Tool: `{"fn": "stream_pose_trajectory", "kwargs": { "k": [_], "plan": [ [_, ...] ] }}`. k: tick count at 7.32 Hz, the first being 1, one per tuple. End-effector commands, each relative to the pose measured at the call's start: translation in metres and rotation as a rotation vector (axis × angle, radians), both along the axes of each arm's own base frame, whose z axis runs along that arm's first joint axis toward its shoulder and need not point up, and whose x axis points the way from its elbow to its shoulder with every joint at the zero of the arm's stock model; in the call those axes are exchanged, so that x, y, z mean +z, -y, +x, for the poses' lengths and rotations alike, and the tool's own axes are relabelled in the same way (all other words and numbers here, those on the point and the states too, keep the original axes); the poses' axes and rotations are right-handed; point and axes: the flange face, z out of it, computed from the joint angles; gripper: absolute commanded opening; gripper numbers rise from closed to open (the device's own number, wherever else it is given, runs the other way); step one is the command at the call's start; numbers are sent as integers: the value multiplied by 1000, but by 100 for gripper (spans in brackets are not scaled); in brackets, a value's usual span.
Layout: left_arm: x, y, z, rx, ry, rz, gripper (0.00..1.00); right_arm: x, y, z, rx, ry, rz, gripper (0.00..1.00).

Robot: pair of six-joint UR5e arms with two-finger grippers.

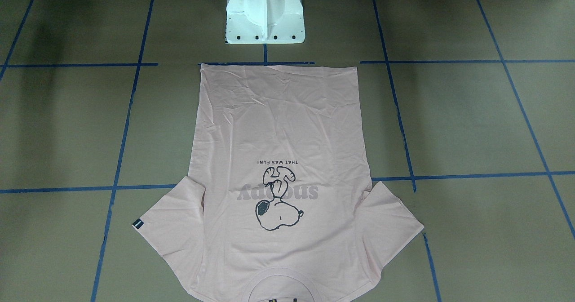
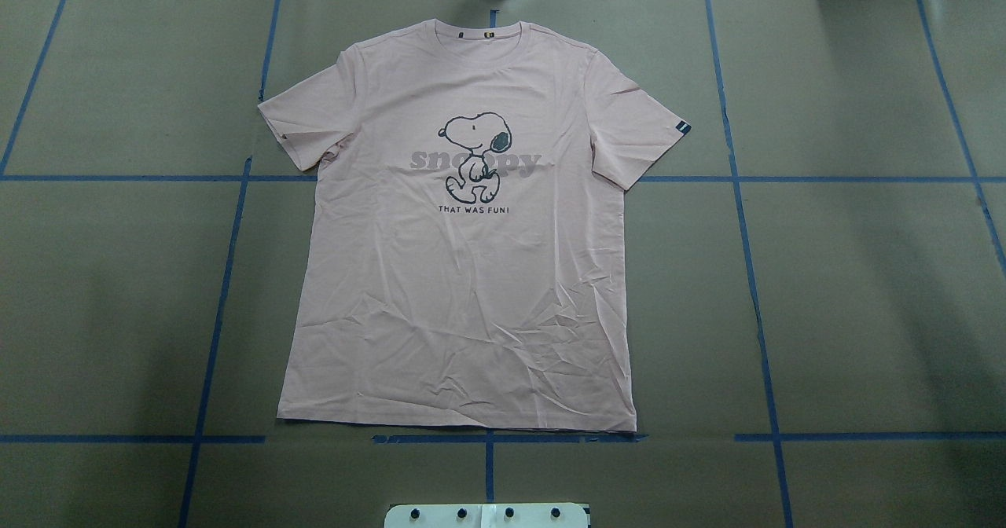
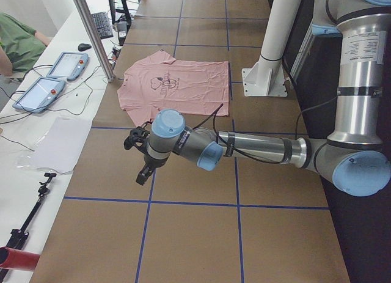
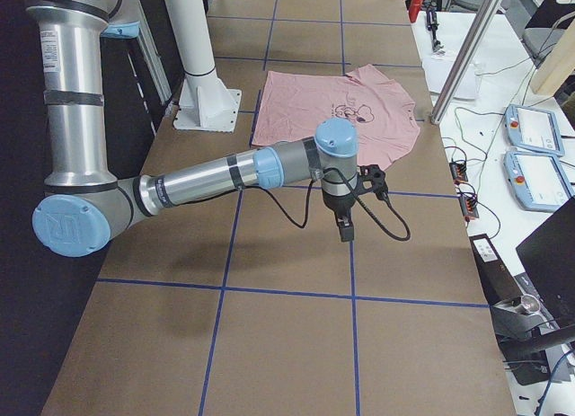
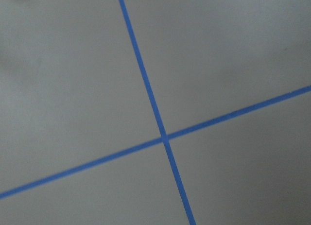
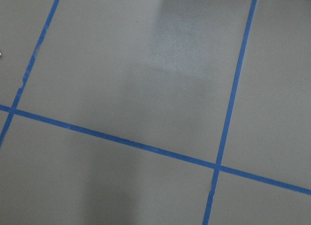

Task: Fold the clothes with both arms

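Shirt (image 2: 460, 276): laid flat on the table (image 2: 864, 292), print up, both sleeves spread, collar at the far edge from the pedestal (image 1: 265, 16) and hem just short of it. No fold is seen; the task is judged not yet begun. Creasing is noted across the lower half, near the hem.

Left gripper (image 3: 142, 175): held above bare table, well apart from the shirt, out on the robot's left. Right gripper (image 4: 345, 231): likewise above bare table on the opposite side. Both are seen from the side cameras only, so it cannot be told how far either set of fingers is parted. No cloth is touched by either, and only brown surface and blue tape (image 2: 750, 276) appear in the wrist views.

Risks judged from this position:
- A skewed fold, if the two sides are gripped at unequal heights or lifted out of step
- Only the top layer being pinched, so that the back drags and bunches
- The hem creases being pressed into the fold if not drawn taut
- The table covering being caught by a low descent
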Motion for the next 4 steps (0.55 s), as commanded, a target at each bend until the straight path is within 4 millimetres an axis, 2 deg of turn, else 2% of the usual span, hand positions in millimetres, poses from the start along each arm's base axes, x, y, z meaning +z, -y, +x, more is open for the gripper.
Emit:
{"fn": "stream_pose_trajectory", "kwargs": {
  "k": [1,2,3,4],
  "plan": [
    [-42,39,1,-17,-18,154,100,9,15,-1,-22,-2,106,100],
    [-39,61,1,-42,-43,120,100,26,22,-3,-27,10,106,100],
    [-44,75,2,-43,-45,148,100,5,39,-5,-23,16,155,100],
    [-45,75,2,-43,-47,185,100,-17,60,-45,-14,49,117,100]
  ]
}}
